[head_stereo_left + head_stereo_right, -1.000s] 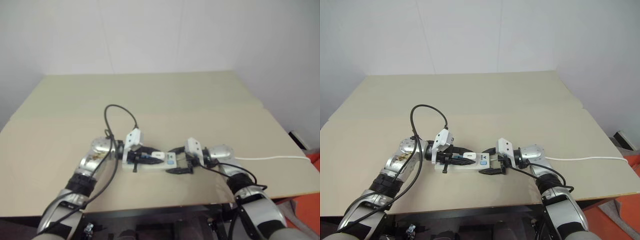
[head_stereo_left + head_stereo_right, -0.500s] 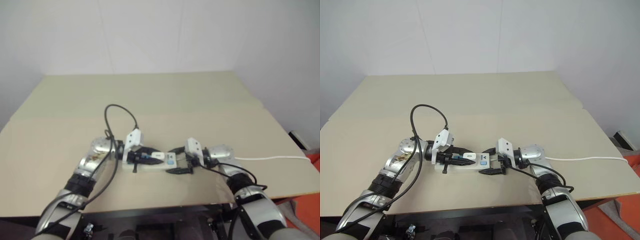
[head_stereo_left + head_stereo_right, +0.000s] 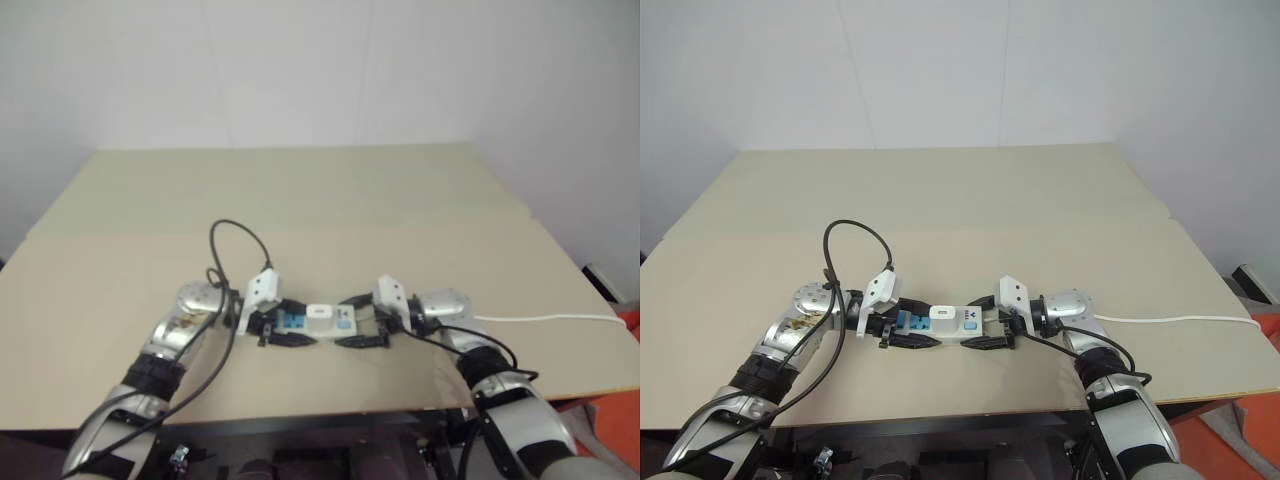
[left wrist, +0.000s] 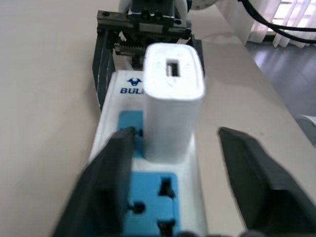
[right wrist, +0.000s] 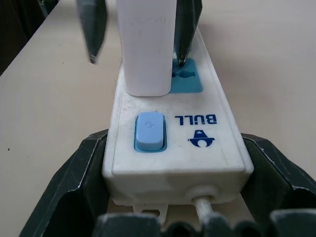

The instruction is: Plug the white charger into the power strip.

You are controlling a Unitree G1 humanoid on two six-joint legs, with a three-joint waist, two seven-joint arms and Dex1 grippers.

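The power strip (image 3: 966,322) lies flat on the tan table near its front edge, its long side running left to right. The white charger (image 3: 943,315) stands upright in one of its blue sockets, seen close in the left wrist view (image 4: 173,98). My left gripper (image 3: 915,327) is open, with one finger on each side of the charger and a gap to it. My right gripper (image 3: 982,322) is shut on the power strip's switch end (image 5: 192,143), a black finger (image 5: 84,173) pressed to each side.
The strip's thin white cord (image 3: 1170,320) runs right across the table to its edge. A black cable loop (image 3: 855,235) arches up from my left wrist. The table's front edge is close below both arms, and bare tabletop (image 3: 960,200) stretches behind.
My left gripper has opened and let go of the charger, drawing back a little to the left. The charger stays standing in the strip. The right gripper has kept its hold.
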